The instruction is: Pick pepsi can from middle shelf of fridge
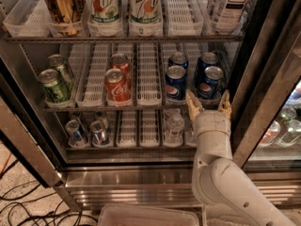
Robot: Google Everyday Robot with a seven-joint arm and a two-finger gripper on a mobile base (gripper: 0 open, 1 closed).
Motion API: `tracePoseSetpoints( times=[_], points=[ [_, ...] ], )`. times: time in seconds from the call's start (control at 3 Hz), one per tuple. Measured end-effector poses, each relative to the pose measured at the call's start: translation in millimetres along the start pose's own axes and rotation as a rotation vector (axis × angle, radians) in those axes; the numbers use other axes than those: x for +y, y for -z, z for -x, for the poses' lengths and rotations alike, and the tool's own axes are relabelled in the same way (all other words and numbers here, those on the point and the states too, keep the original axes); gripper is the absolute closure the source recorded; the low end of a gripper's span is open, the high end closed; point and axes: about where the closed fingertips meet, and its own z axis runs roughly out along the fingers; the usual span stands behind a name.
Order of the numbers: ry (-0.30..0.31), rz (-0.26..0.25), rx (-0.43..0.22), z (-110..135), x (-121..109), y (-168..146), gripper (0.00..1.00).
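Note:
The fridge (263, 74) stands open with several wire racks. The middle shelf (141, 105) bears two green cans (53, 85), two red Coca-Cola cans (115, 85) and several blue pepsi cans. The front right pepsi can (210, 82) stands in the rightmost lane, with another front pepsi can (175, 82) to its left. My gripper (208, 104) is open at the shelf's front edge, just below and in front of the front right pepsi can. Its tan fingers (193, 105) straddle that lane and do not touch the can.
The rack above holds tall 7UP cans (144, 6), a gold can (61, 6) and a tea bottle (233, 4). The rack below holds small cans (75, 131) and a water bottle (174, 126). The dark door edge (270, 86) stands right of my arm. Cables (28, 206) lie on the floor at left.

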Motion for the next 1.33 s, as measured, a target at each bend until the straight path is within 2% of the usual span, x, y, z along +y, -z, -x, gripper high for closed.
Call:
tracePoseSetpoints(
  times=[0.67,1.33],
  points=[
    [0.005,-0.003,-0.006,3,2,-9,0.31],
    [-0.002,-0.017,0.008,-3,3,-27,0.25]
  ],
)
